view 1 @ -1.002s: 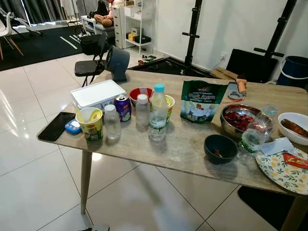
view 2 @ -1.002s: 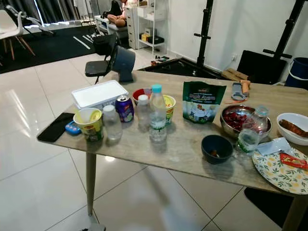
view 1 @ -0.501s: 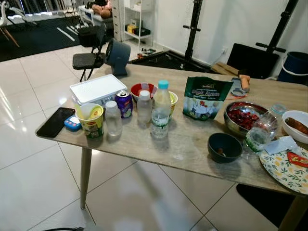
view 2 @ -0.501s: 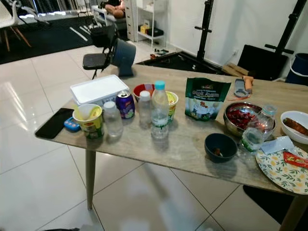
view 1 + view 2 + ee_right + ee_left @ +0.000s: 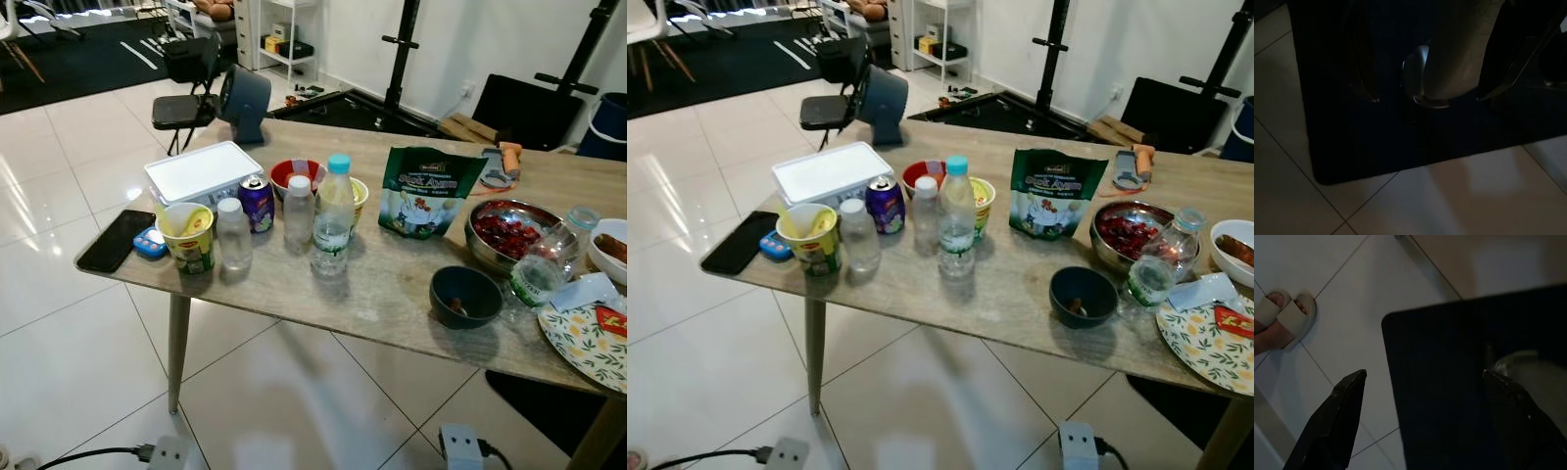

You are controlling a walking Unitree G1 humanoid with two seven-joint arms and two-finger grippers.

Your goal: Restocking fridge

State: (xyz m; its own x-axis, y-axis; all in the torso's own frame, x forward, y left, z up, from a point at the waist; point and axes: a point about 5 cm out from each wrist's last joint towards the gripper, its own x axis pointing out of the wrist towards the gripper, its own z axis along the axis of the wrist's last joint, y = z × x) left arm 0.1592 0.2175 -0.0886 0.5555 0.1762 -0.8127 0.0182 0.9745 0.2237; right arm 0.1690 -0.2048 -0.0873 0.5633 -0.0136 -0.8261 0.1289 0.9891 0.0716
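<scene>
From where I stand, the long wood-grain counter (image 5: 392,294) carries everything that might go in a fridge, and no fridge can be seen from here. Near the counter's left end stand a tall clear water bottle with a light-blue cap (image 5: 333,217), two shorter clear bottles with white caps (image 5: 298,214) (image 5: 233,235), a purple drink can (image 5: 258,202), a yellow-and-green instant noodle cup (image 5: 189,237) and a white lidded plastic box (image 5: 204,171). Behind the bottles sit a red bowl (image 5: 297,174) and a second yellow cup (image 5: 355,200). Further right are a green snack pouch standing upright (image 5: 428,192), a steel bowl of red fruit (image 5: 507,233), a dark blue bowl (image 5: 465,295), a clear bottle leaning over (image 5: 545,266) and a floral plate (image 5: 588,338). A black phone (image 5: 117,240) lies flat at the left corner. Both arms hang low beside the robot: the left tool (image 5: 1422,421) points at the tiled floor (image 5: 1342,323) and a dark mat (image 5: 1449,382), its fingers spread wide with nothing between them; the right tool (image 5: 1425,98) hangs likewise over a dark mat, fingers apart and empty. As for progress, the goods on the counter are all waiting to be carried, but whether others have already been put away, these views cannot settle; the scene would suit a full load yet to go or a remainder after several trips.
</scene>
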